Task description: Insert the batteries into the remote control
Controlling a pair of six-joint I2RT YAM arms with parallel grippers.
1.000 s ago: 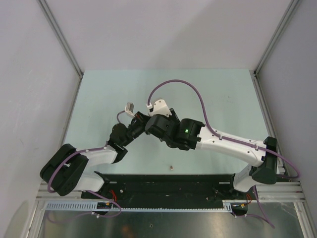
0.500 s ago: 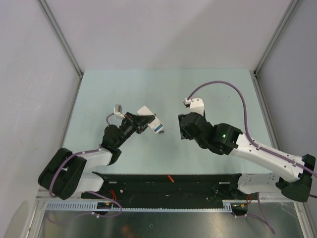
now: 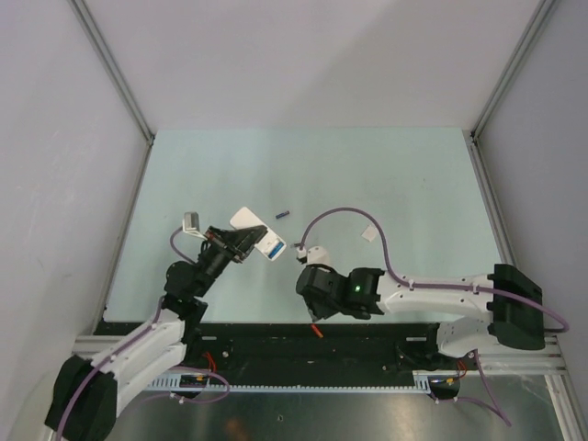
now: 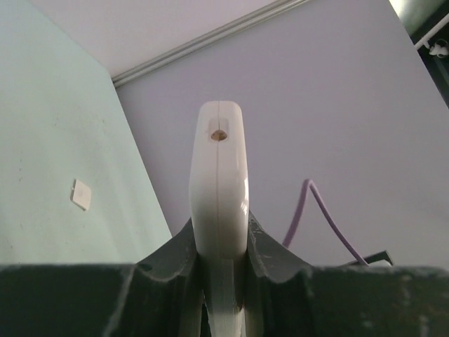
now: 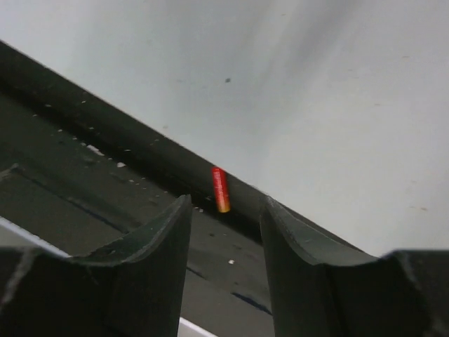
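Remote control (image 4: 219,182), smooth white plastic with a rounded end, was clamped in the left jaws above the bench (image 3: 413,184); right jaws were apart over a little red cylindrical battery (image 5: 220,189).

Pale green table (image 3: 413,175), 1 small white square piece (image 3: 367,233) on it, black strip (image 3: 266,344) along near edge

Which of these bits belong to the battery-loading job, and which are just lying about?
Part of the job:
remote control
red battery
blue battery
small white square piece, the remote's battery cover

Just lying about:
none of these
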